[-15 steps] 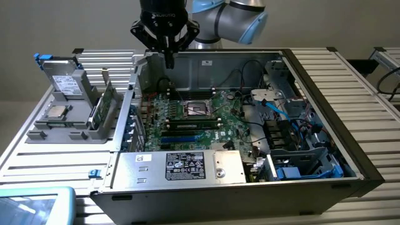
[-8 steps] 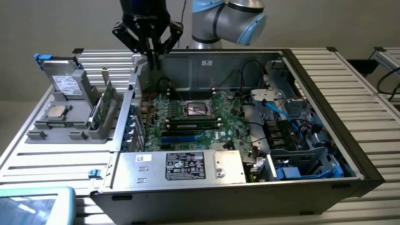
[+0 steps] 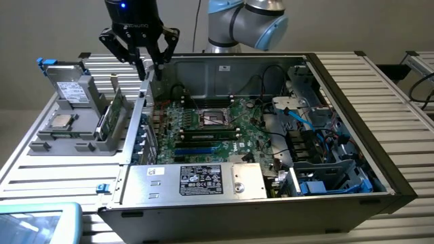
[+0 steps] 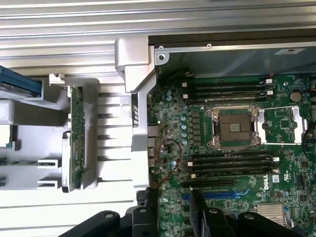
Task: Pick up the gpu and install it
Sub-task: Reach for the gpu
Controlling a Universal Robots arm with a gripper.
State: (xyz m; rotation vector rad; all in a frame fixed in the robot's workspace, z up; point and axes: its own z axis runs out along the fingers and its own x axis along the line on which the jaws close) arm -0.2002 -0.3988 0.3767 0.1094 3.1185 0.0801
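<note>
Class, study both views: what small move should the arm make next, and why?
Probably shift the open gripper toward the exterior view's left: it hangs empty over the case wall, while the gpu stands on edge in the grey holder beside it.

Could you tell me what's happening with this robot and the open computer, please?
A single robot arm is working over an open computer case. Its gripper hangs open and empty above the case wall on the exterior view's left, between the motherboard and a grey parts rack. The gpu stands on edge in that rack, untouched. The blue slot on the motherboard is empty, so nothing is installed yet.
</note>
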